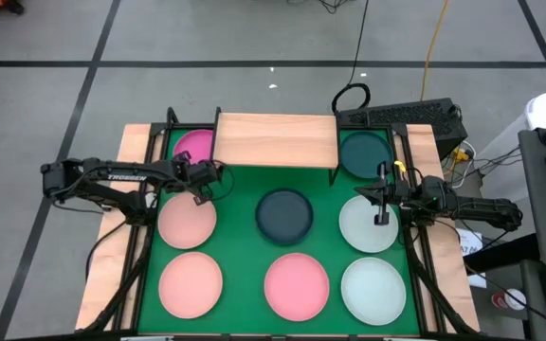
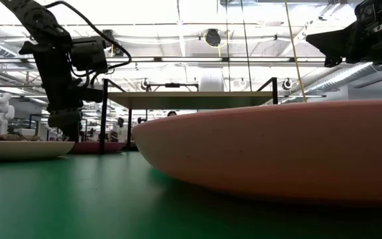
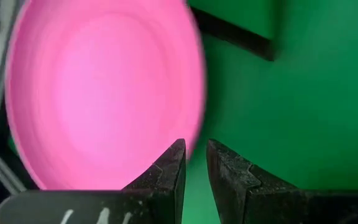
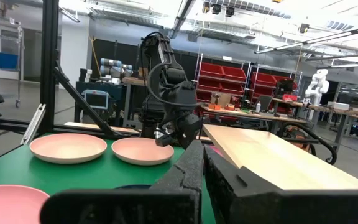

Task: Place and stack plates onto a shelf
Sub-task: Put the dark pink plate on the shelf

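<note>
Plates are all on the green table [image 1: 245, 185] or under the shelf [image 1: 275, 138], none on its board yet. Left gripper [image 1: 200, 187] is the one at work: jaws nearly closed, just a thin slit, holding nothing. Closest to its tips is the hot pink plate [image 3: 104, 93], whose rim edge sits just beside the left fingertip, plate lying flat under the shelf's left end. Judgement: step in hand is getting a grip on that rim, & the jaws are too narrow for it; open wider first, then come in low w/ one finger over the lip & one under, pinch at the near edge so the plate can slide out clear of the black shelf leg [image 1: 217, 142]. Just beside the gripper on its other side is a pale salmon plate [image 1: 187, 219]; avoid clipping it on the way down. Farther off, the dark teal plate [image 1: 284, 214] sits mid-table, w/ more plates along the front row. Right gripper [image 1: 383, 197] hangs over a pale mint-white plate [image 1: 368, 225], fingers nearly shut, empty, waiting. Farthest, another dark teal plate [image 1: 365, 154] lies under the shelf's right end. Lift level, since shallow plates may tip from a one-edge grip.
</note>
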You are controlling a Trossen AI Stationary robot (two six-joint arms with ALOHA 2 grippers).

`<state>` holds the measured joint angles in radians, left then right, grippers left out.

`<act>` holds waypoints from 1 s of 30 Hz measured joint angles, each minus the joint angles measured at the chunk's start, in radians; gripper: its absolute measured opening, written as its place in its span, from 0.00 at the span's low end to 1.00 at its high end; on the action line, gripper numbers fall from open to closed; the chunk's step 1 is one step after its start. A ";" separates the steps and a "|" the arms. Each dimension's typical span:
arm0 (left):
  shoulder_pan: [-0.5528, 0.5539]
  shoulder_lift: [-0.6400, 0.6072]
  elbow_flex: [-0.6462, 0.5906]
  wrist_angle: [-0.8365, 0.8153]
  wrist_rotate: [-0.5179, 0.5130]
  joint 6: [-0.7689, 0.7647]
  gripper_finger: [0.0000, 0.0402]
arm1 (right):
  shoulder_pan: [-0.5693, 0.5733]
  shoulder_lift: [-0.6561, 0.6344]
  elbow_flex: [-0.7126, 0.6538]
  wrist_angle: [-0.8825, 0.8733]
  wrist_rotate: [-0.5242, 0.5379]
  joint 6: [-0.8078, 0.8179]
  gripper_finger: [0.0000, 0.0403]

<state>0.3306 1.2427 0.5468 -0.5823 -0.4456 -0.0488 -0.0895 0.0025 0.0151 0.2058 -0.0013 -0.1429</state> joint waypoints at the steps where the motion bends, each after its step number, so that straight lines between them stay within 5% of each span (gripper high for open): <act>1: 0.008 0.000 0.000 0.003 -0.001 -0.002 0.18 | 0.000 0.000 0.000 0.000 0.000 0.000 0.00; 23: 0.032 0.050 0.000 0.062 0.044 -0.043 0.18 | 0.000 0.000 0.000 0.000 0.000 0.000 0.00; 30: 0.031 0.134 0.000 0.061 -0.051 -0.070 0.18 | 0.000 0.000 0.000 0.000 0.000 0.000 0.00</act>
<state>0.3618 1.3769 0.5472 -0.5209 -0.4962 -0.1184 -0.0898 0.0022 0.0148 0.2058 -0.0013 -0.1426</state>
